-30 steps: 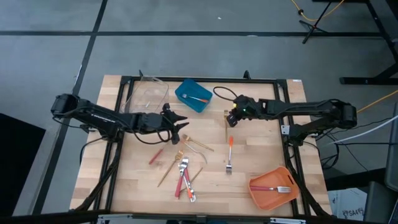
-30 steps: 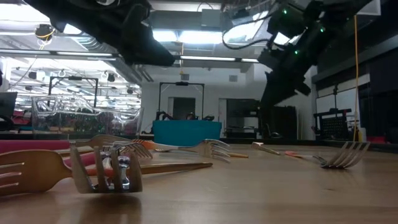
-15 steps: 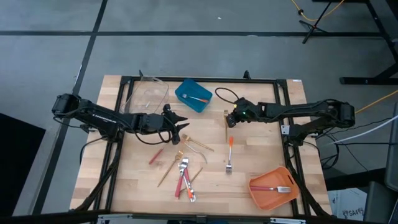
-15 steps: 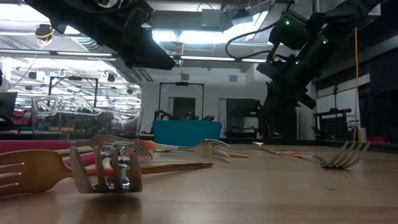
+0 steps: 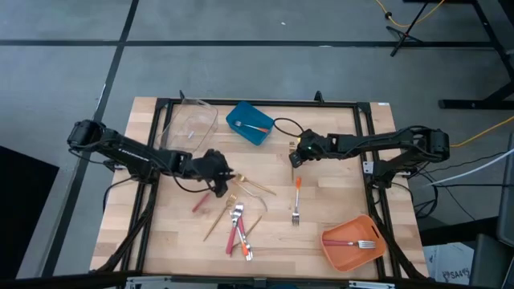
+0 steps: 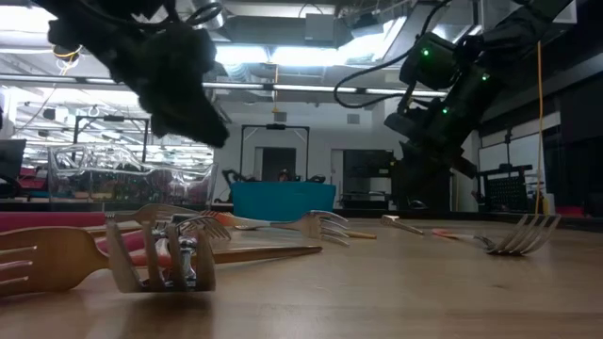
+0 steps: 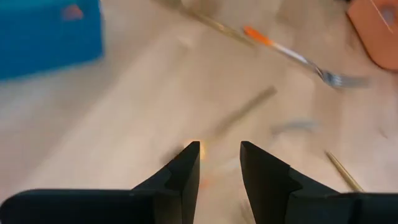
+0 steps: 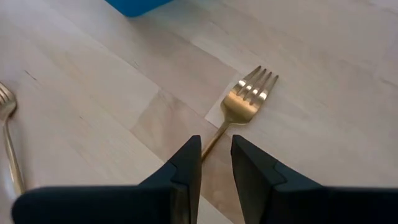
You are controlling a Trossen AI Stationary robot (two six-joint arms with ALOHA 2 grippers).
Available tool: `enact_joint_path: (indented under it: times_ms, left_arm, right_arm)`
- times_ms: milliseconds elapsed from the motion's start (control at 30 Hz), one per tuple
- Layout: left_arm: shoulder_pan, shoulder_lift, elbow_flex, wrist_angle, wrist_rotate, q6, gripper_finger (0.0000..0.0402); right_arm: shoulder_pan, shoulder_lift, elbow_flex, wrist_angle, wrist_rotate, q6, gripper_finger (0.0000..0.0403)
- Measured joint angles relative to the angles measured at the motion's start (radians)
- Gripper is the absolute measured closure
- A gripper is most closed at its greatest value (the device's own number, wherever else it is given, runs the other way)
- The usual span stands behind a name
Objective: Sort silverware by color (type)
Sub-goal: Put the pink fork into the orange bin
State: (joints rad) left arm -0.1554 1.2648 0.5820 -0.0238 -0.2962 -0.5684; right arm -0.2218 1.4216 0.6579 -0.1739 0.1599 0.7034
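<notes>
A gold fork lies flat on the table near the blue bin; in the right wrist view its head shows and its handle runs back between my fingers. My right gripper is open low over that handle, one finger on each side, with a gap only to the right finger. My left gripper is open and empty, pointing down over loose silverware left of centre. An orange-handled fork lies at mid-table. A pile of gold and red-handled pieces lies near the front. A red utensil lies beside it.
A clear bin stands at the back left. A blue bin beside it holds an orange-handled piece. An orange bin at the front right holds a fork. Bare wood lies between the bins and at the front left.
My left gripper has swung toward the table's near edge and tipped down toward the loose silverware, moving fast. My right gripper has gone down and a little toward the table's left, onto the gold fork's handle. The silverware has stayed where it was.
</notes>
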Motion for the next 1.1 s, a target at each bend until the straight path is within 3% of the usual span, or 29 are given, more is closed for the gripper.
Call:
enact_joint_path:
  times_ms: [200, 333, 700, 900, 1100]
  left_arm:
    - [-0.042, -0.003, 0.000, -0.046, 0.122, -0.124, 0.0292]
    - [-0.041, -0.003, 0.000, -0.063, 0.264, -0.211, 0.0292]
    - [-0.037, -0.003, 0.000, -0.282, 0.574, -0.629, 0.0292]
    - [-0.037, -0.003, 0.000, -0.398, 0.638, -0.739, 0.0292]
    - [-0.037, -0.004, 0.000, -0.450, 0.593, -0.762, 0.0292]
  right_arm:
    - [0.000, 0.000, 0.000, 0.001, 0.004, -0.001, 0.0322]
    - [0.000, 0.000, 0.000, 0.001, 0.004, -0.001, 0.0322]
    - [0.000, 0.000, 0.000, 0.001, 0.004, -0.002, 0.0322]
    - [0.000, 0.000, 0.000, 0.001, 0.004, -0.008, 0.0322]
    - [0.000, 0.000, 0.000, 0.001, 0.005, -0.027, 0.0322]
